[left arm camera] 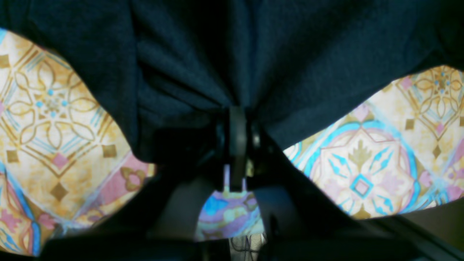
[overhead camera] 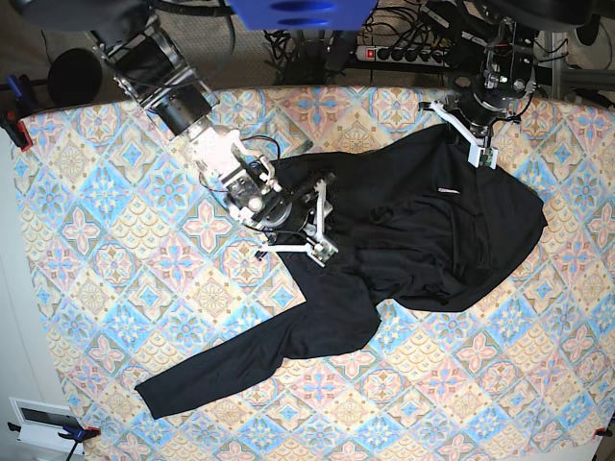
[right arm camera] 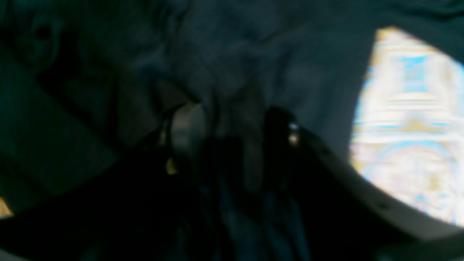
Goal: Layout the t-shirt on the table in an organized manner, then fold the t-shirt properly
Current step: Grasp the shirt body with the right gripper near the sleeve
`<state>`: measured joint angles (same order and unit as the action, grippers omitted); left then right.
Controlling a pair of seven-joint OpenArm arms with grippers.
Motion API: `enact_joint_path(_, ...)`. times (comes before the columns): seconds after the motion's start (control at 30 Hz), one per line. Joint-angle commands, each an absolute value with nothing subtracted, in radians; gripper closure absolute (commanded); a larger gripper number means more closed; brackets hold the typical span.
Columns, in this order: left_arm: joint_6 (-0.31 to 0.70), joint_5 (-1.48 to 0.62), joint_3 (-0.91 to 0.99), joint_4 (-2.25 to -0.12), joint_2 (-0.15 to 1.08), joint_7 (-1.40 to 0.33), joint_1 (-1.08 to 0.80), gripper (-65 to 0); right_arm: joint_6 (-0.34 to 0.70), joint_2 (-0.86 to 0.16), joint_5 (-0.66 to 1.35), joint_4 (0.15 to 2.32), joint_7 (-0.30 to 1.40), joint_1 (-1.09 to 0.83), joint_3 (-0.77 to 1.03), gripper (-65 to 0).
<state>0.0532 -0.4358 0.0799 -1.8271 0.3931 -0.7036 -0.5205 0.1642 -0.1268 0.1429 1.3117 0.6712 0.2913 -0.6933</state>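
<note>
On the table [overhead camera: 86,250], the left [overhead camera: 478,144] tool pinches the rumpled t-shirt [overhead camera: 423,230], the right still closing, cables behind.

right wrist view, heavily blurred. t-shirt [right arm camera: 224,61]: dark fabric, creased, filling the top and left of the frame. right end effector [right arm camera: 232,141]: dark fingers at centre with cloth bunched between them, closing on the t-shirt. surface [right arm camera: 409,127]: patterned cloth in cream and blue, showing in an opening at right.
</note>
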Motion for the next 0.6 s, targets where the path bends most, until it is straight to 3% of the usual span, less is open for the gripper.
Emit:
enact_joint_path(0.0,0.056,-0.435,0.082,-1.834,0.394,-0.699,-0.522,0.0,0.160,-0.125,0.113,1.326,0.667,0.320,-0.687,-17.0)
enact_joint_path(0.1,0.056,-0.435,0.082,-1.834,0.392,-0.690,-0.519,0.0,0.160,-0.127,0.088,1.334,0.659,0.320,-0.674,-1.7)
enact_joint_path(0.13,0.056,-0.435,0.082,-1.834,0.392,-0.690,-0.518,0.0,0.160,-0.127,0.088,1.336,0.645,0.318,-0.648,0.0)
enact_joint_path(0.37,0.056,-0.435,0.082,-1.834,0.390,-0.690,-0.516,0.0,0.163,-0.131,0.091,1.426,0.621,0.318,-0.420,0.0)
enact_joint_path(0.57,0.056,-0.435,0.082,-1.834,0.390,-0.688,-0.516,0.0,0.229,-0.191,0.093,1.429,0.618,0.320,-0.289,0.0)
